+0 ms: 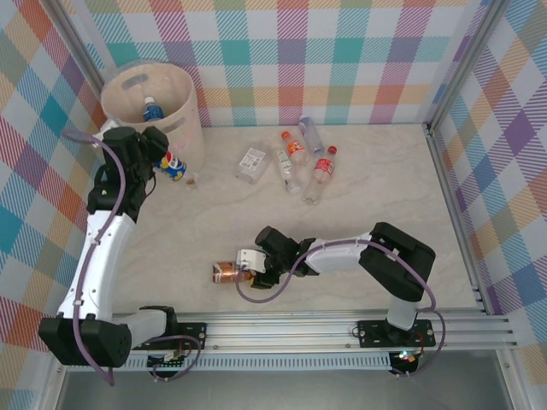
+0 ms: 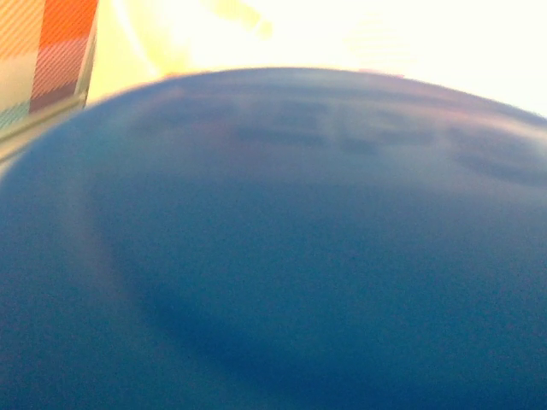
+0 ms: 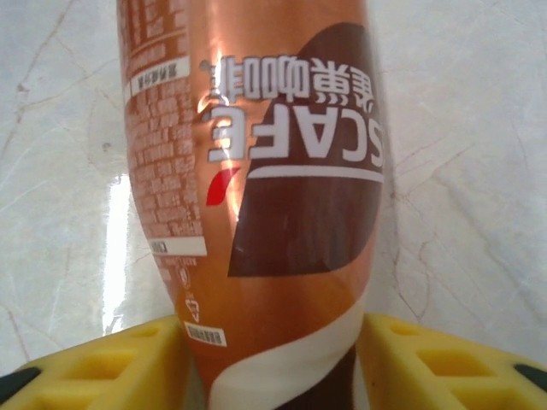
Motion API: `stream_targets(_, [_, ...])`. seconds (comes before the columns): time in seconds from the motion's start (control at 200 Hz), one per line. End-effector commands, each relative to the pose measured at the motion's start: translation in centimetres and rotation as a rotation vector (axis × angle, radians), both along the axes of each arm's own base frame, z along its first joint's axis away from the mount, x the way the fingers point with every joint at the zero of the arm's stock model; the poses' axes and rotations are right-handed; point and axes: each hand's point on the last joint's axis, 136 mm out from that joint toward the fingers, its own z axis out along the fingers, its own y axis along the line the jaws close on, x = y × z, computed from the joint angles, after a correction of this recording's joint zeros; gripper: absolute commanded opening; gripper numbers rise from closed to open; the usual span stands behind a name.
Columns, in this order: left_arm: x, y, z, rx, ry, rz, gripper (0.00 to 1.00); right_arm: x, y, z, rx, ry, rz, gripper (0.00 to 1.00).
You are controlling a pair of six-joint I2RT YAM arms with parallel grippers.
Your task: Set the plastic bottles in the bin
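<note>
The cream-white bin [image 1: 184,107] stands at the far left with a blue-capped bottle [image 1: 151,108] inside. Beside the bin's front, my left gripper [image 1: 165,156] is shut on a blue-labelled bottle [image 1: 175,166]. Its blue label [image 2: 273,256] sits blurred right against the left wrist lens, hiding the fingers. Near the front edge lies a brown coffee bottle [image 1: 227,272] [image 3: 256,171], and my right gripper [image 1: 250,266] [image 3: 278,346] is closing on it. The yellow fingers [image 3: 111,367] stand at both of its sides. Several more bottles lie mid-table, among them an orange-labelled one [image 1: 294,147] and a red-labelled one [image 1: 322,173].
A squashed white-labelled bottle [image 1: 252,162] and a slim clear one [image 1: 287,169] lie in the same cluster. A little brown cola [image 1: 191,179] sits in the end of the blue-labelled bottle. Metal posts and plaid walls close in the marble tabletop [image 1: 385,196].
</note>
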Motion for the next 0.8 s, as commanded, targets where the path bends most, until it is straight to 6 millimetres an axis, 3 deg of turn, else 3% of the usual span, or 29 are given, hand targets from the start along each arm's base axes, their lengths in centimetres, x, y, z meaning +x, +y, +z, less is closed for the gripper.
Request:
stream_targets(0.0, [1.5, 1.2, 4.4, 0.073, -0.104, 0.038, 0.58, 1.4, 0.2, 0.3, -0.001, -0.009, -0.053, 0.51])
stream_targets(0.4, [8.1, 2.2, 9.1, 0.199, -0.176, 0.077, 0.58, 5.9, -3.0, 0.4, -0.06, -0.037, -0.274, 0.41])
stream_targets(0.795, [12.0, 5.4, 13.4, 0.336, -0.249, 0.185, 0.58, 7.4, -6.4, -1.0, -0.156, -0.016, -0.434, 0.41])
